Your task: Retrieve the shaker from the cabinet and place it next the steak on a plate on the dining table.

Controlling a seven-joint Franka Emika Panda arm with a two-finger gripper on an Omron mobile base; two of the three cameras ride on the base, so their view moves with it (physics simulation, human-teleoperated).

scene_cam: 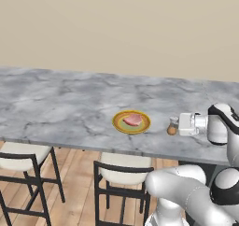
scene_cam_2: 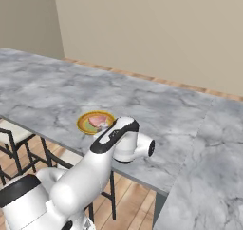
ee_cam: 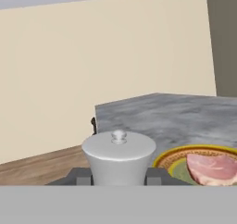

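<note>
1. The dining table [scene_cam: 70,108] is seen as a long grey-white marble-patterned top set before a plain beige wall.
2. The plate [scene_cam: 131,122], round with a yellow-orange rim and greenish centre, is found lying flat on the table near its front edge.
3. The steak [scene_cam: 133,120], a pinkish-red slab, is observed resting on the plate's centre.
4. The shaker [scene_cam: 172,126] is located just beside the plate, on the side toward the arm, upright, with its orange-brown body above table level and its pale top uppermost. No contact with the table surface is seen.
5. The gripper [scene_cam: 176,124] is held horizontally over the table edge, pointed toward the plate. In the hand view the shaker's pale top [ee_cam: 119,156] is seen between the two dark fingertips [ee_cam: 79,176], which are pressed against either side of it; the jaws are recorded as closed on the shaker.
6. In the right base view the plate [scene_cam_2: 85,122] and steak [scene_cam_2: 98,121] are partly screened by the arm.
7. Two dark-framed chairs [scene_cam: 121,173] with pale seats are noted beneath the table's front edge, on a wooden floor [scene_cam: 74,173].
</note>
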